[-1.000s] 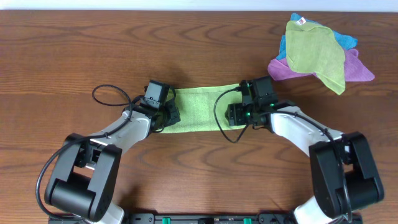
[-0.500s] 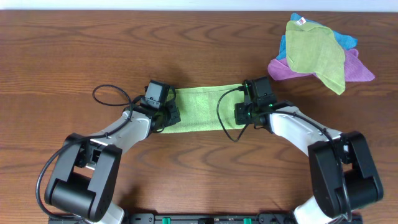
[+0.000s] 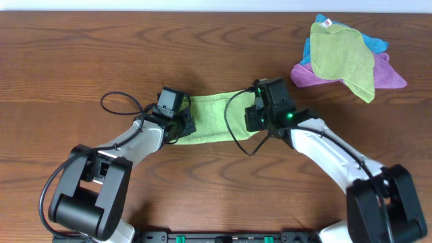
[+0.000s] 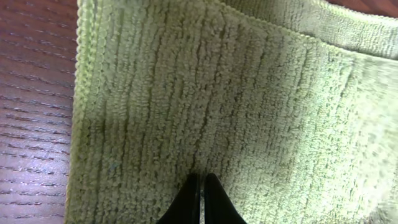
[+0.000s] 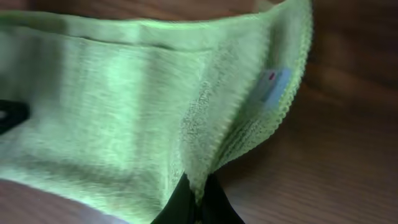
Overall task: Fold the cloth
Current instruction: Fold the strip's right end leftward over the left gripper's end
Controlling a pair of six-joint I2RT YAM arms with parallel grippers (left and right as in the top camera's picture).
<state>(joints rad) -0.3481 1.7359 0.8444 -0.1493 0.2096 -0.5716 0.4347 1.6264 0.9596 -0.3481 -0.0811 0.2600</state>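
Note:
The cloth (image 3: 212,116) is a lime-green strip lying between my two grippers at mid-table. My left gripper (image 3: 183,125) is at its left end. In the left wrist view the cloth (image 4: 217,93) fills the frame, and the left gripper (image 4: 202,183) is shut with its tips pinched into the top surface. My right gripper (image 3: 255,116) is at the right end. In the right wrist view it (image 5: 198,186) is shut on a fold of the cloth (image 5: 124,106), raised off the wood, with a small tag (image 5: 270,84) showing near that edge.
A pile of other cloths sits at the back right: a dull olive-green one (image 3: 341,57) on top of a purple one (image 3: 391,75) and a blue one (image 3: 374,44). A black cable loop (image 3: 118,102) lies left of the left arm.
The right gripper has closed on the cloth's right end and carried it up and to the left. The left gripper has stayed where it was.

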